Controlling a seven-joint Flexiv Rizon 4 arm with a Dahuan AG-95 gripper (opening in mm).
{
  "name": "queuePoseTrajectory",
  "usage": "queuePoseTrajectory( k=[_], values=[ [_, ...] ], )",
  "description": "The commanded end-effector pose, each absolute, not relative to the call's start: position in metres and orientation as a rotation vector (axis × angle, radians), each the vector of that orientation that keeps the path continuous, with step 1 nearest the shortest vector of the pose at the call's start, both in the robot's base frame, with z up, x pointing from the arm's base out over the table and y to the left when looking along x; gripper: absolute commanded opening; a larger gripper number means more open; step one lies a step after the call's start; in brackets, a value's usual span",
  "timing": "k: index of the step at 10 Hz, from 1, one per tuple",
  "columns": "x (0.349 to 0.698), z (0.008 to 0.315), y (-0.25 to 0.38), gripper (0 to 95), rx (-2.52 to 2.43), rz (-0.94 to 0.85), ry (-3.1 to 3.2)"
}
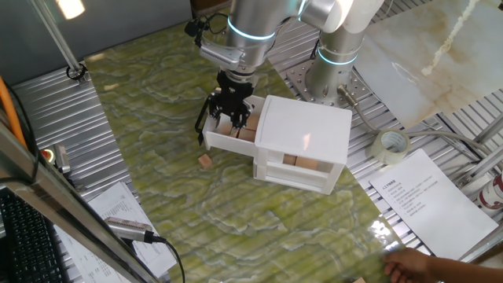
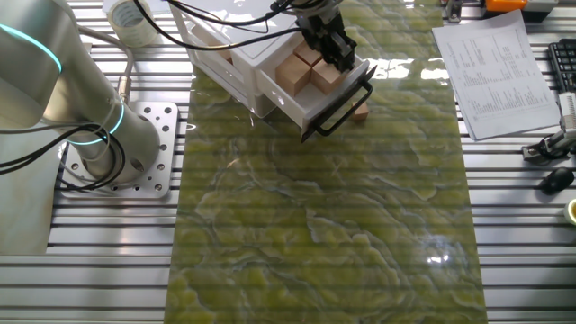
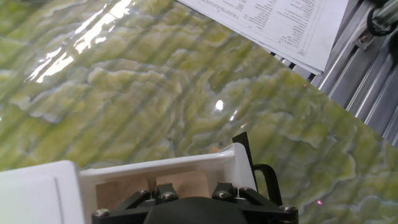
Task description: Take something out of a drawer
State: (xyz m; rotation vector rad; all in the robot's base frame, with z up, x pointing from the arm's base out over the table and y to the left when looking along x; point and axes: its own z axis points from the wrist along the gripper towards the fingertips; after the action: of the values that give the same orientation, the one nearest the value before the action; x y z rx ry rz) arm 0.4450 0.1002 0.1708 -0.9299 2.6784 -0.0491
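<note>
The white drawer (image 1: 224, 141) with its black bar handle (image 2: 346, 106) is pulled out of the small white cabinet (image 1: 302, 130). Several light-brown wooden cubes (image 2: 306, 72) lie in it. My gripper (image 1: 236, 119) reaches down into the drawer, its fingers spread wider than the cube between them, and its tips are hidden among the cubes. It also shows in the other fixed view (image 2: 329, 49). The hand view shows the gripper's knuckles over one cube (image 3: 181, 184) and the drawer's front wall (image 3: 186, 163). One more cube (image 1: 206, 160) lies on the mat beside the drawer.
The cabinet's lower compartment holds more cubes (image 1: 302, 163). A tape roll (image 1: 391, 145) and printed sheets (image 1: 420, 192) lie right of the green mat. A person's hand (image 1: 409, 263) rests at the front right edge. The arm's base (image 2: 108, 135) stands behind the cabinet.
</note>
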Motion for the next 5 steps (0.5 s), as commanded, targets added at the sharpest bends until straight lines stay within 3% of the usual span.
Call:
queuePoseTrajectory(
  k=[1, 5],
  values=[
    [0.4431, 0.1721, 0.1016, 57.0, -0.922, -0.041, 2.689],
    [0.4426, 0.1726, 0.1020, 57.0, -0.910, -0.038, 2.694]
  ],
)
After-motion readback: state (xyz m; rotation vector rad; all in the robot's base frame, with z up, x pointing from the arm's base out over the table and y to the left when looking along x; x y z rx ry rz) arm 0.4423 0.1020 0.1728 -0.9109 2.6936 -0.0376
